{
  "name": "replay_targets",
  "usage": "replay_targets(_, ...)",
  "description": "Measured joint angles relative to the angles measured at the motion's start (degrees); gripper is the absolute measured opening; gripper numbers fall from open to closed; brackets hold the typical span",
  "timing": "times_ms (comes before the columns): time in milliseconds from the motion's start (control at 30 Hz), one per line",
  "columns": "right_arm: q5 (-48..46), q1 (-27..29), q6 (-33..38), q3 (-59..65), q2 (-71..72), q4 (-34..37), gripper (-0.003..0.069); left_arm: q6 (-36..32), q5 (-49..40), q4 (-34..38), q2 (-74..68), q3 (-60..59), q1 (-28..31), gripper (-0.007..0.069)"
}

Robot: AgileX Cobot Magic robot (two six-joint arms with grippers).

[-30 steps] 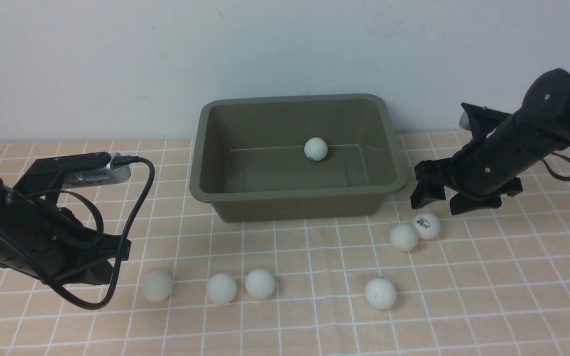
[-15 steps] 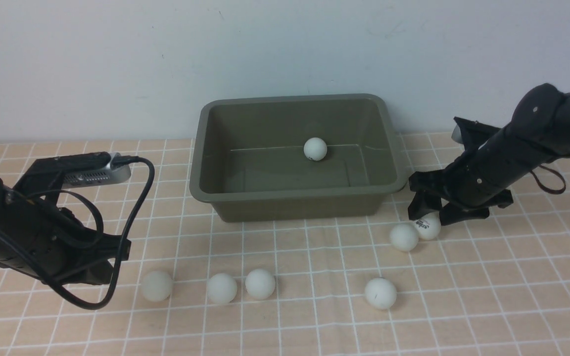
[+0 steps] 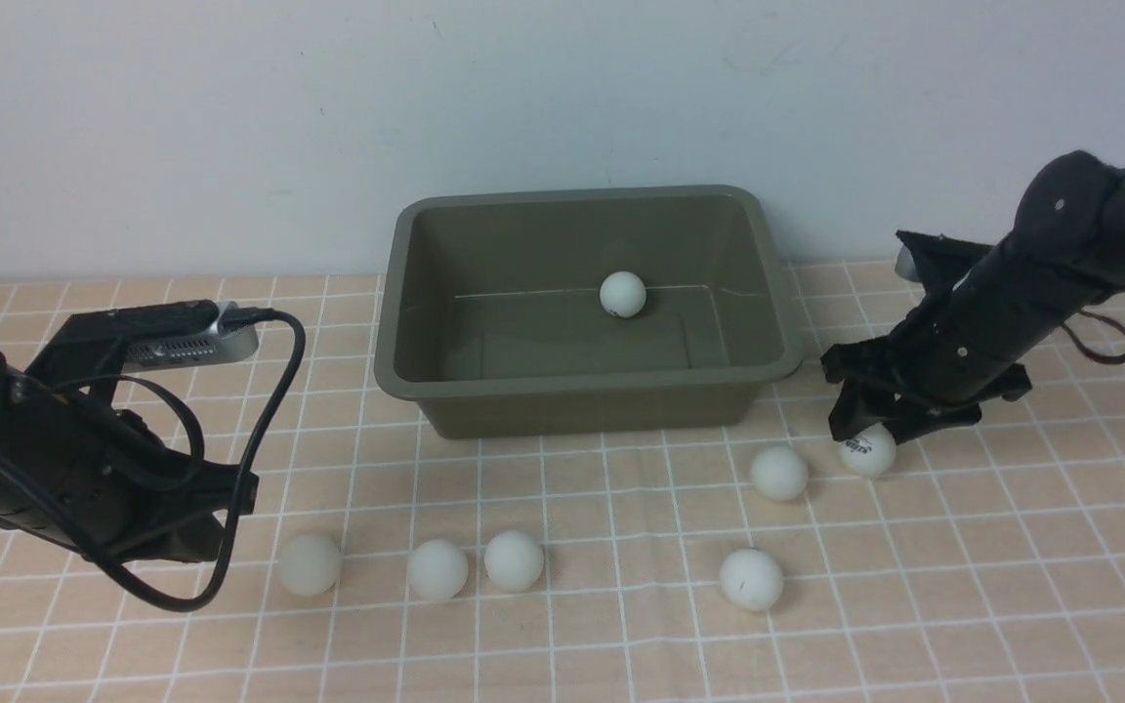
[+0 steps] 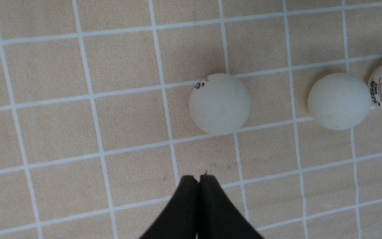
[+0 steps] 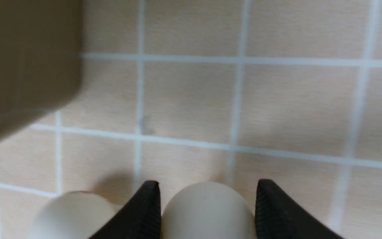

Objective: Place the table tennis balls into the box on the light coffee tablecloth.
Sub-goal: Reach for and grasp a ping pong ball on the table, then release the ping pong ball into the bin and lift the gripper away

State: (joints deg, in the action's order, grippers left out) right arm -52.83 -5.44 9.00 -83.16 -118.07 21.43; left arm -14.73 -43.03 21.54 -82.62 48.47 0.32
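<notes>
Centre right of the front view, the right tool (image 3: 860, 425) straddles the printed ball (image 3: 868, 451) on the tablecloth (image 3: 1012, 547), fingers against both its sides; whether it grips cannot be told. The ball's dark logo is unreadable. The left tool (image 4: 197, 181), lower left, is closed and empty. A lone ball (image 3: 623, 294) lies in the box (image 3: 582, 386).

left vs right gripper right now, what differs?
Left gripper is shut and empty; right gripper has its fingers apart around the printed ball. Left gripper sits short of the nearest ball, touching nothing; right gripper is down at its ball, firm grip unconfirmed. Both are black and point at the tablecloth.
</notes>
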Motion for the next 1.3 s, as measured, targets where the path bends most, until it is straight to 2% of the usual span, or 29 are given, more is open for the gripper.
replay_targets(167,-5.5,2.6,-5.3,-8.6,0.0,-5.3,0.0336,-0.1,0.0,0.0,0.0,0.0,0.0,-0.0055)
replay_targets(300,-7.7,2.8,-4.9,-16.5,0.0,-3.8,0.0336,-0.2,0.0,0.0,0.0,0.0,0.0,-0.0055)
replay_targets(433,-7.5,0.1,2.5,-22.2,0.0,5.0,0.0336,-0.2,0.0,0.0,0.0,0.0,0.0,-0.0055)
replay_targets(533,-6.1,-5.1,7.3,-24.5,-0.3,9.9,0.0336,-0.2,0.0,0.0,0.0,0.0,0.0,-0.0055)
replay_targets(733,-4.4,-12.3,8.3,-25.1,-3.7,9.8,0.0336,-0.2,0.0,0.0,0.0,0.0,0.0,-0.0055)
replay_targets(933,-4.4,-13.1,9.2,-25.1,-6.6,9.6,0.0336,-0.2,0.0,0.0,0.0,0.0,0.0,-0.0055)
replay_targets(1033,-4.4,-13.1,9.4,-25.1,-7.1,9.5,0.0384,-0.2,0.0,0.0,0.0,0.0,0.0,-0.0055)
replay_targets(1167,-4.2,-13.1,9.5,-25.1,-7.1,9.5,0.0516,-0.2,0.0,0.0,0.0,0.0,0.0,-0.0055)
replay_targets(1300,-5.7,-13.1,9.5,-26.3,-7.1,9.5,0.0563,-0.2,0.0,0.0,0.0,0.0,0.0,-0.0055)
